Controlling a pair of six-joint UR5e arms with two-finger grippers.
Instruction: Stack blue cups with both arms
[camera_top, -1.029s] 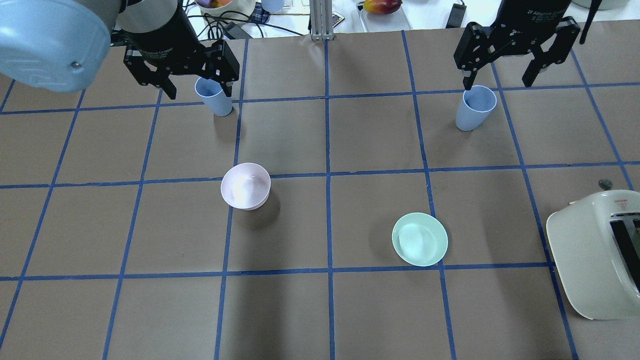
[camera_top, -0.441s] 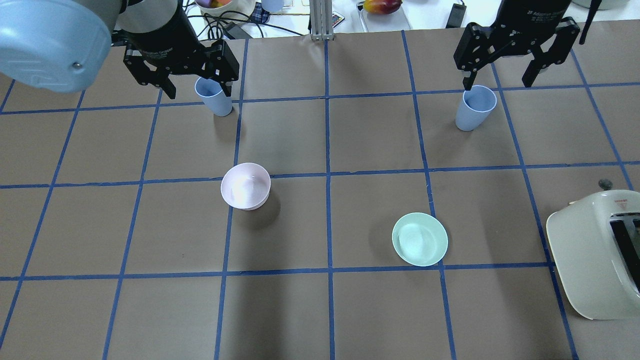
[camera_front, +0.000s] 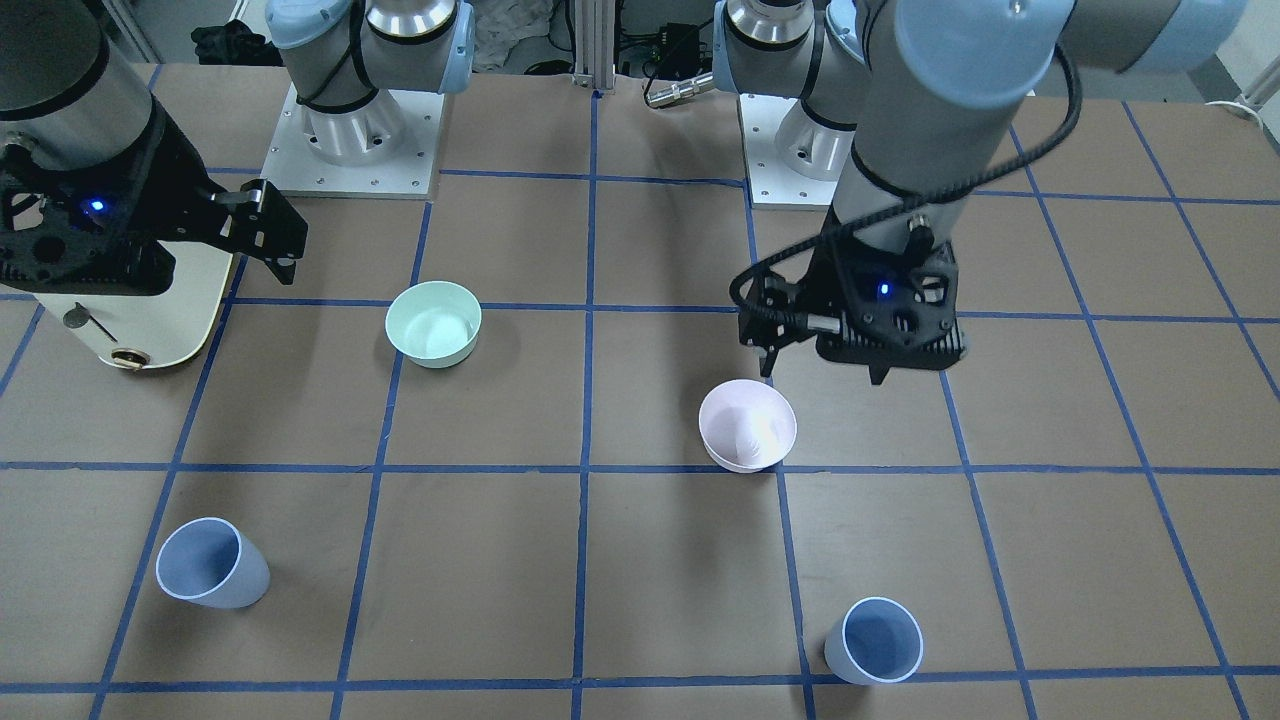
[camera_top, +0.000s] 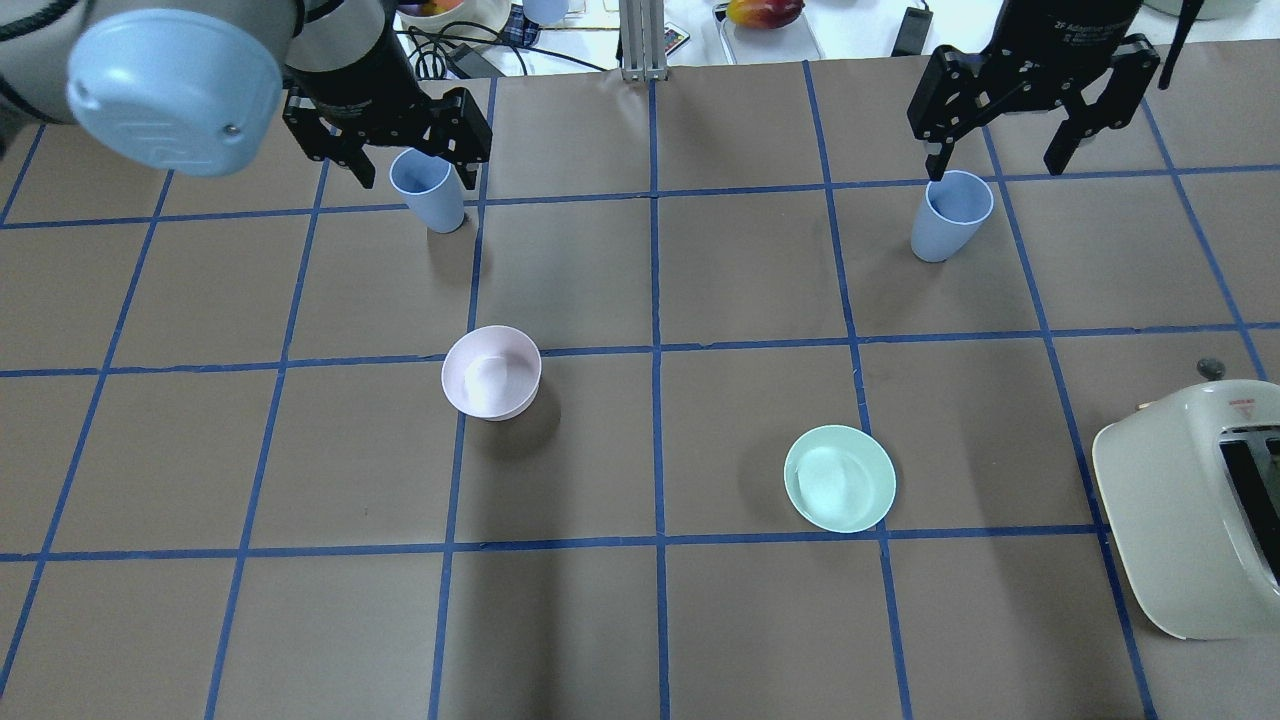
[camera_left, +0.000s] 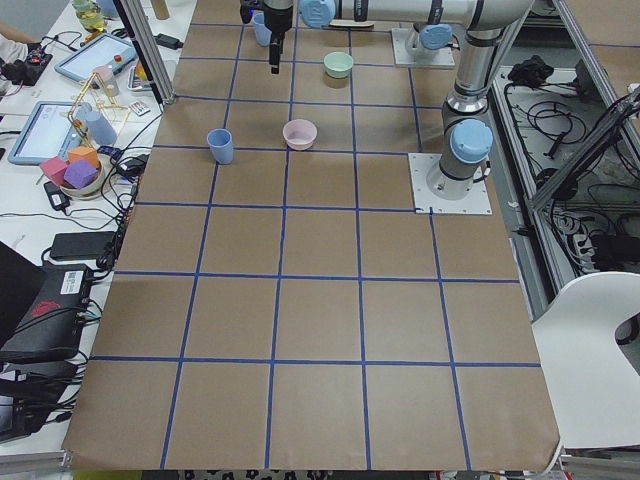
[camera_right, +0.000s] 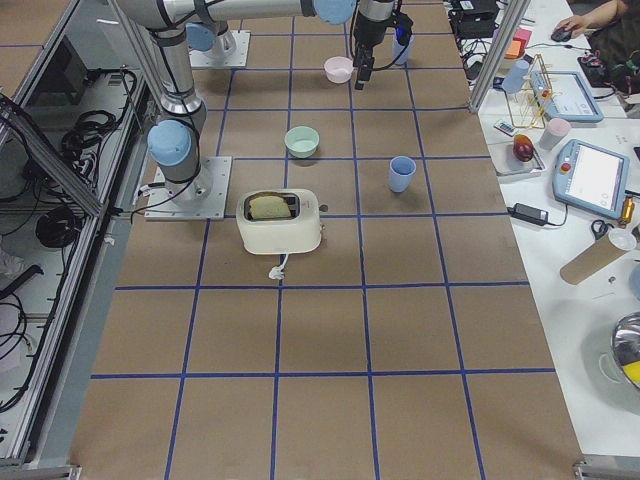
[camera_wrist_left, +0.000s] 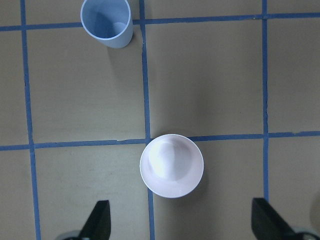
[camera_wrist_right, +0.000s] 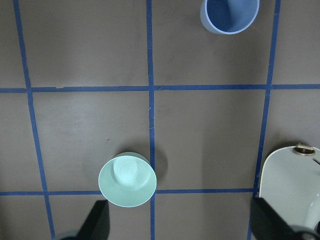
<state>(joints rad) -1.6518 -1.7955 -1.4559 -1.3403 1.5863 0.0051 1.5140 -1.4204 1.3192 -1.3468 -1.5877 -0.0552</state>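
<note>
Left gripper (camera_wrist_left: 181, 222): fingers spread wide, holding nothing, raised near the pink bowl (camera_top: 491, 371). Right gripper (camera_top: 997, 160): equally wide, empty, raised near the toaster (camera_top: 1190, 510). Left blue cup (camera_top: 428, 195) and right blue cup (camera_top: 950, 215): both upright on the table (camera_top: 750, 620), far side, well apart, unstacked. Green bowl (camera_top: 839, 478): between the toaster and the pink bowl.

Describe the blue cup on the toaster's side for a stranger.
Find the cream toaster. The upright pale blue cup nearer to it, with the mint-green bowl as neighbour, is the one. It is taller and narrower than that bowl; the other blue cup stands near the pink bowl.
</note>
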